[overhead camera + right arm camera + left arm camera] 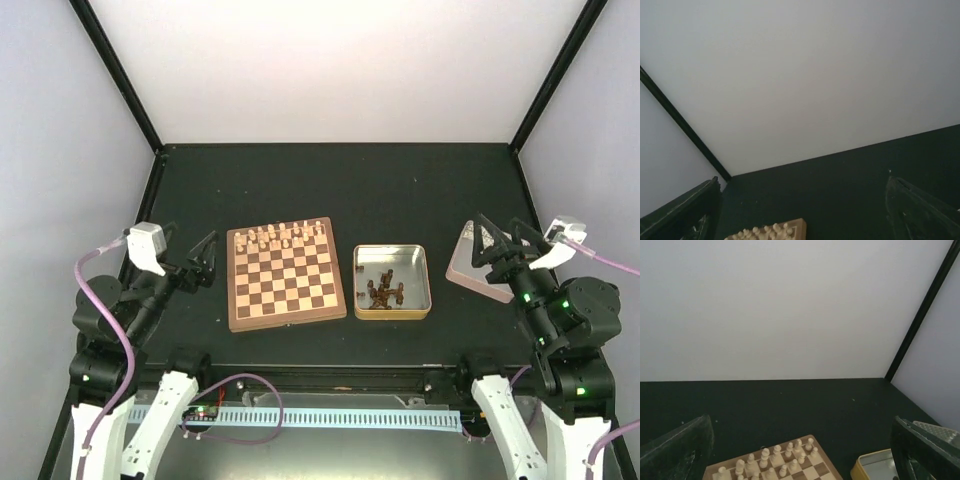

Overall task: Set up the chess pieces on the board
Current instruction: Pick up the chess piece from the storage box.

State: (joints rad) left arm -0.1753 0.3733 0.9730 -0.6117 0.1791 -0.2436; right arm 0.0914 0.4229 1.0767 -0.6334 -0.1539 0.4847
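The chess pieces [385, 290], small and dark brown, lie in a jumbled heap inside an open, shiny metal tin [392, 249]. The tin sits on the dark desk [400, 185] just to the right of the board [287, 285], close to it but not touching. Pale cream chessmen [280, 238] stand upright along the board's far rows.

The left pincer [207, 259] hovers off the board's left edge with its jaws spread wide, gripping nothing. The right pincer [496, 232] hangs above a pale flat square [462, 268] that lies to the right of the tin. Its jaws are likewise wide apart and empty. Each wrist view looks across the desk toward the white back wall [340, 70], with that arm's two dark fingers at the lower corners.
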